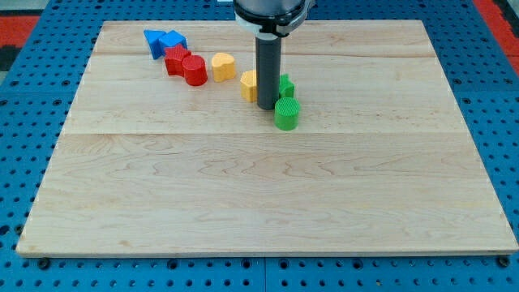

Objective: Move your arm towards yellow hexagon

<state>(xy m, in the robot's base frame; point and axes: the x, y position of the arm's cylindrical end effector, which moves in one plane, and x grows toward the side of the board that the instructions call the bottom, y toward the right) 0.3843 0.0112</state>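
The yellow hexagon (248,84) lies on the wooden board (268,195), upper middle, partly hidden behind my rod. My tip (268,107) rests on the board right beside the hexagon's right edge, touching or nearly touching it. A green round block (286,113) sits just right of the tip, and another green block (285,84) shows behind the rod. A yellow heart-shaped block (223,66) lies up and left of the hexagon.
A red round block (194,70) and a red block (176,59) lie left of the yellow heart. Two blue blocks (165,40) sit at the view's top left. Blue pegboard (24,122) surrounds the board.
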